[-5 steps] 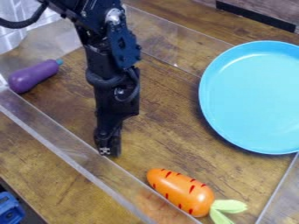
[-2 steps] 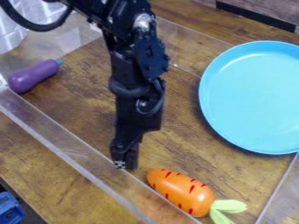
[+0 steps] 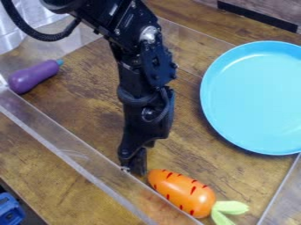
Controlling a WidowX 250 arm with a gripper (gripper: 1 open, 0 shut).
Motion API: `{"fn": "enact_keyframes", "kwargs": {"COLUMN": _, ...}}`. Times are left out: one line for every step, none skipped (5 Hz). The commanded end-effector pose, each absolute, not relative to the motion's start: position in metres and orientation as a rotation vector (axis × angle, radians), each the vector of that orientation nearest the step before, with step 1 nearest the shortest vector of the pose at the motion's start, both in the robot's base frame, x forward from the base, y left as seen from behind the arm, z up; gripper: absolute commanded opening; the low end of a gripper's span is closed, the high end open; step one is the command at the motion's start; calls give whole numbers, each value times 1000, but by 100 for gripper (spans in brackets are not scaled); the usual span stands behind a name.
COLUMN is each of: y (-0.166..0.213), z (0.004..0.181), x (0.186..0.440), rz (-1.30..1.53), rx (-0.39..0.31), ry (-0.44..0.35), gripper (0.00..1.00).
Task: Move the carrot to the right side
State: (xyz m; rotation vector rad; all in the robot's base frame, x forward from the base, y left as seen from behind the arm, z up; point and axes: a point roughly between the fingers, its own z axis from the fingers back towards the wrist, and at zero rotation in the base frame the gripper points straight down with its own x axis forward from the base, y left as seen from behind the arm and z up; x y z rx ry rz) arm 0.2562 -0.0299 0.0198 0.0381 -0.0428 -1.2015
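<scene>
Carrot: here it is, the orange toy [image 3: 182, 191], lying on its side at the bottom of the view, around five o'clock, leafy top [image 3: 228, 209] pointing to four o'clock, dark stripes up.
Claw: and the claw [image 3: 135, 167] is right in there, just off the carrot's blunt end at ten o'clock from it! Fingertips low and dark against dark; can't tell whether they're parted or together, nor whether they touch the toy.
Progress: no lift to call, folks; the carrot lies low beside the clear wall [image 3: 88, 161]. Reaching looks like the step in hand. Grasp, carry to the right and release all look left to do, by my reading.
Next move: I'd want the fingers either side of that fat orange body, then a lift that keeps off the wall.
Plate: up at two o'clock, the round blue plate [image 3: 259, 97], nothing on the part in view, its far edge cut off by the frame.
Enclosure: the clear walls run round the wooden tabletop [image 3: 88, 97]; inside them sit the carrot, the plate and, over at ten o'clock, the purple eggplant [image 3: 35, 76], not today's player.
Outside: something blue [image 3: 10, 209] peeks in at seven o'clock.
</scene>
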Motion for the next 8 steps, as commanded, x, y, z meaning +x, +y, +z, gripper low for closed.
{"fn": "enact_keyframes", "kwargs": {"y": -29, "z": 23, "x": 254, "rz": -1197, "rx": 40, "ry": -51, "gripper": 0}}
{"fn": "enact_keyframes", "kwargs": {"y": -28, "z": 22, "x": 256, "rz": -1197, "rx": 39, "ry": -49, "gripper": 0}}
{"fn": "enact_keyframes", "kwargs": {"y": -29, "z": 20, "x": 254, "rz": -1148, "rx": 39, "ry": -46, "gripper": 0}}
{"fn": "enact_keyframes", "kwargs": {"y": -36, "z": 19, "x": 255, "rz": -1121, "rx": 38, "ry": -44, "gripper": 0}}
{"fn": "enact_keyframes", "kwargs": {"y": -43, "z": 20, "x": 257, "rz": -1094, "rx": 36, "ry": -42, "gripper": 0}}
{"fn": "enact_keyframes", "kwargs": {"y": -38, "z": 21, "x": 255, "rz": -1066, "rx": 35, "ry": -41, "gripper": 0}}
{"fn": "enact_keyframes", "kwargs": {"y": -35, "z": 22, "x": 254, "rz": -1043, "rx": 34, "ry": -37, "gripper": 100}}
{"fn": "enact_keyframes", "kwargs": {"y": -31, "z": 24, "x": 253, "rz": -1019, "rx": 33, "ry": -36, "gripper": 100}}
